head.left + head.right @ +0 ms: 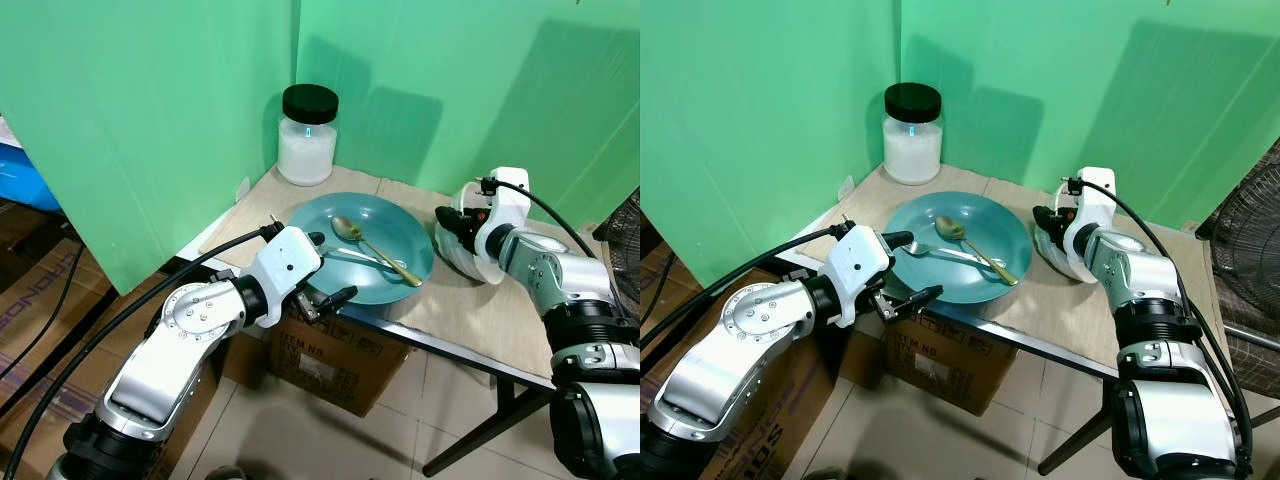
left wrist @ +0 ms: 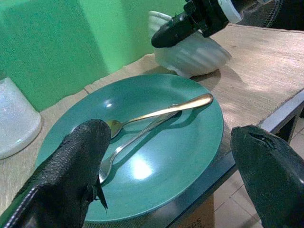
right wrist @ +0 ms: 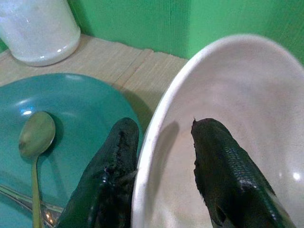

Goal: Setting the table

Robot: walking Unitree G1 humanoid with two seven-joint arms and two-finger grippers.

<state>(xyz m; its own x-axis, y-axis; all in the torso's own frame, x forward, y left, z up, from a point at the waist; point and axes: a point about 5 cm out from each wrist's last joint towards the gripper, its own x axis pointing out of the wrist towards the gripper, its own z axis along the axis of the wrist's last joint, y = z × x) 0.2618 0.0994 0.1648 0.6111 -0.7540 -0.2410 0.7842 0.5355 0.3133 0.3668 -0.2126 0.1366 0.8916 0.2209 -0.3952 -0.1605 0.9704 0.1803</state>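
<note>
1. so, at the far left the left gripper (image 1: 322,300) hung at the near rim of the plate (image 1: 400,225), fingers spread wide and holding nothing; one finger sat over the rim, the other above and out by the table (image 1: 470,320) edge.
2. behind the plate, in the corner of the green walls (image 1: 150,120), stood a jar (image 1: 307,135): clear glass, black screw lid, white powder inside.
3. the plate itself was round, shallow, glossy teal, lying near the front edge of the table, touching nothing but the cutlery on it.
4. on it lay a spoon (image 1: 375,250), gold-toned, its long axis running from the bowl end at the back left to the handle tip at the front right; a silver fork (image 1: 350,256) lay across the same middle, tines toward the left gripper.
5. both handles pointed away from the left gripper and toward the right arm, yet the left gripper was the nearer one to the fork's tines.
6. just right of the plate sat the bowl (image 1: 452,252), white, ribbed outside, smooth inside, tilted rather than flat.
7. the right gripper (image 3: 164,156) straddled the bowl's rim, one finger outside, one inside; the pads were not clamped on the wall.
8. the table top was pale woven matting with a dark metal edge; a cardboard box (image 1: 340,355) stood beneath.
</note>
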